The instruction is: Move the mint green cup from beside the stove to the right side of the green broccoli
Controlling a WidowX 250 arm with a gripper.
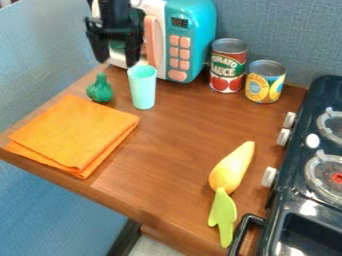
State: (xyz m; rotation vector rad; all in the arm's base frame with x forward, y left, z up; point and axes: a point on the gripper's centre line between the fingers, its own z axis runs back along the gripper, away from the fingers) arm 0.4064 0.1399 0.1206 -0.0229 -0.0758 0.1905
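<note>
The black gripper [117,52] hangs at the upper left, in front of the toy microwave, its two fingers apart with nothing between them. Below it and slightly right, a mint-green cup [142,87] stands upright on the wooden counter. A dark green bulb-shaped toy [100,90] sits just left of the cup, below the gripper. A folded orange cloth [75,134] lies at the left of the counter. Toward the front right lies a yellow-orange toy vegetable [232,167], its lower end against a lime-green leaf-shaped piece [224,216].
The teal and white toy microwave [190,42] stands at the back. Right of it are a tomato sauce can [228,66] and a shorter yellow can [264,81]. A dark toy stove [300,200] borders the right side. The wooden counter's edge [100,197] runs along the lower left.
</note>
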